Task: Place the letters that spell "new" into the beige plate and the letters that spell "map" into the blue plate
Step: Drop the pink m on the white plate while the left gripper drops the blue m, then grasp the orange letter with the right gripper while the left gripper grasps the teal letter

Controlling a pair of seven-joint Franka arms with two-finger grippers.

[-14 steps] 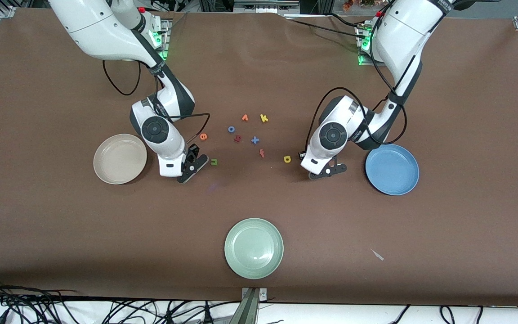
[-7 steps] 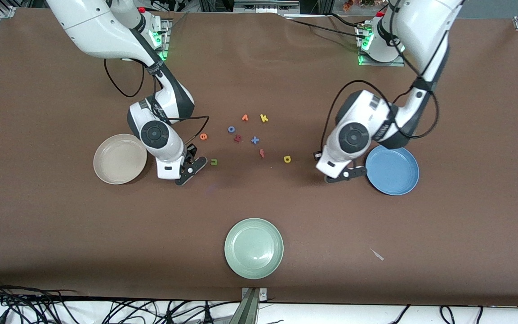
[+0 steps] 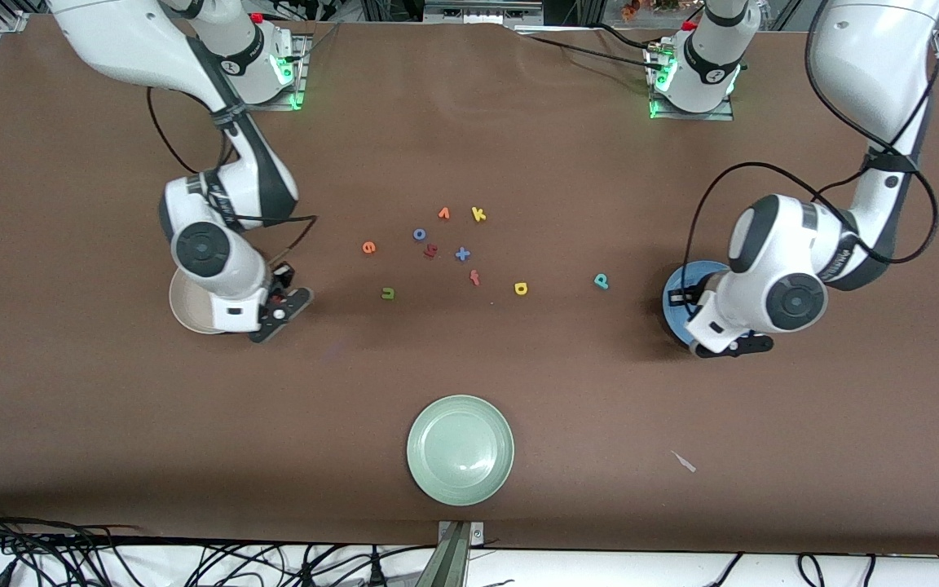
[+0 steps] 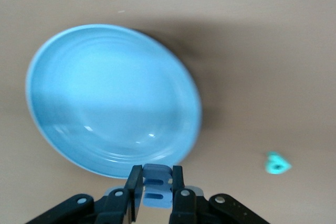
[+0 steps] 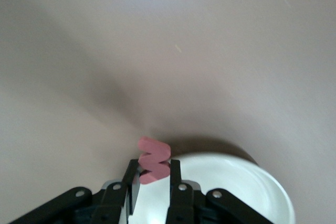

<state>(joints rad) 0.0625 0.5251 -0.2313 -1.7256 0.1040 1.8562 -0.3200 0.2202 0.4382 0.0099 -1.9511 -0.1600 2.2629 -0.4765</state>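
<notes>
Both arms swung platewards; wrist views reveal gripped "w" [image 5: 153, 161], "m" [image 4: 156, 186].

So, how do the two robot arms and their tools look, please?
Both arms have glossy white shells with dark grey joint bands and round dark caps at the wrist. Thin black cables loop beside each forearm. The left tool and the right tool are black, with two narrow fingers. Green lights glow at both bases.
</notes>
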